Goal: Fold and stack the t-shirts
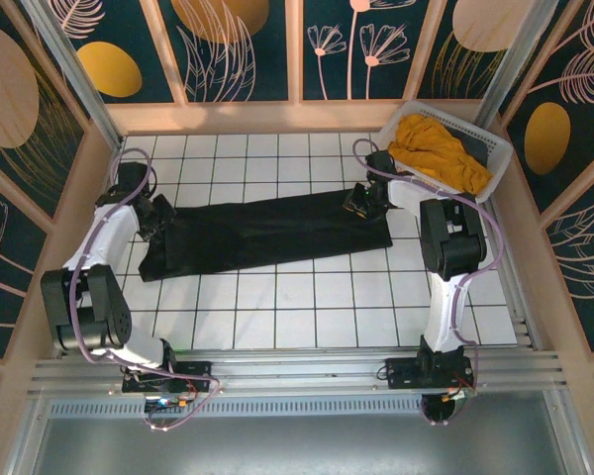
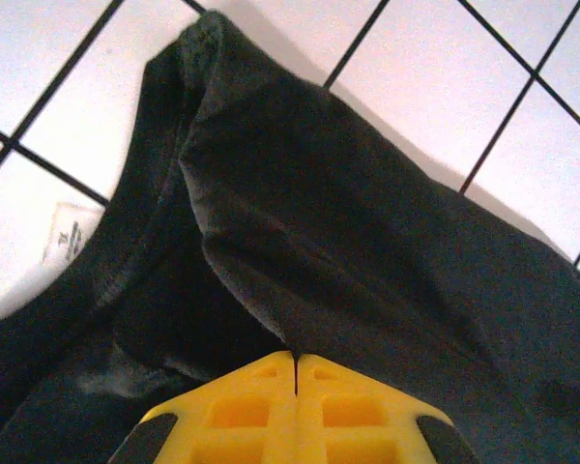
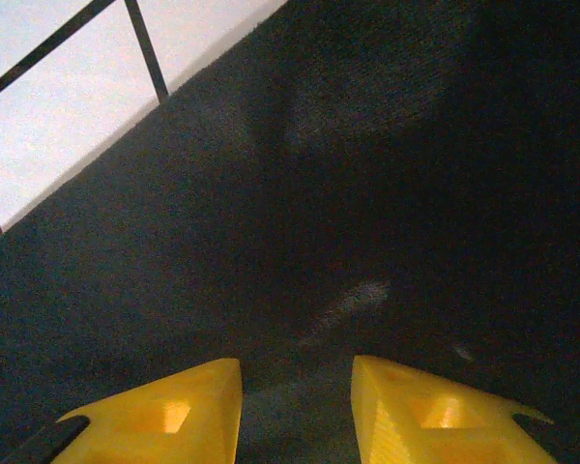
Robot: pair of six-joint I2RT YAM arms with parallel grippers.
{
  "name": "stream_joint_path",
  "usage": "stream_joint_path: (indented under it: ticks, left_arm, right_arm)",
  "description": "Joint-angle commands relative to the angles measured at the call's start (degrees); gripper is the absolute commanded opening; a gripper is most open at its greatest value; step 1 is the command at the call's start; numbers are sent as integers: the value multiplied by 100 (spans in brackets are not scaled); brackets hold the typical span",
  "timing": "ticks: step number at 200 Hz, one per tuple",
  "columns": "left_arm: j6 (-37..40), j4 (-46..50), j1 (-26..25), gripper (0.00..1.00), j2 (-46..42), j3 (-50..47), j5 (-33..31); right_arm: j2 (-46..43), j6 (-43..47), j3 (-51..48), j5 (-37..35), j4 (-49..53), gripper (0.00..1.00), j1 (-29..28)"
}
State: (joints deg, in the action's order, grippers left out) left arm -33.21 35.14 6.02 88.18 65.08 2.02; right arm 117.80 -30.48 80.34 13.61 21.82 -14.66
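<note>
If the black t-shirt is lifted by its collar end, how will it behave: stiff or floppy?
Probably floppy: the black t-shirt puckers into soft folds at the shut left jaws. Its far end would likely sag and drag, since it lies long across the white tiles. Matte cloth seems unlikely to slip.

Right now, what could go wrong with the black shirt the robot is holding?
1. The left jaws pinch just a small fold of the black t-shirt near its collar, so a pull might make it slip out.
2. The right jaws stand apart over the other end; if only one side lifts, the shirt could drag and bunch up.
</note>
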Motion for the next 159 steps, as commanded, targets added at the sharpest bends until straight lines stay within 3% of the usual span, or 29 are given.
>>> stream_joint_path:
  ticks: [1, 83, 129, 159]
  left_arm:
    - [286, 595, 31, 0, 437, 383, -348]
    - [624, 248, 31, 1, 2244, 1212, -1182]
    - [642, 24, 26, 37, 2479, 1246, -1714]
    - [432, -9, 22, 44, 1659, 1091, -1816]
  right_arm:
    - [239, 33, 20, 11, 354, 37, -11]
    - [244, 35, -78, 19, 314, 36, -5]
    - [134, 101, -91, 17, 272, 36, -16]
    - [-270, 282, -105, -104, 127, 37, -20]
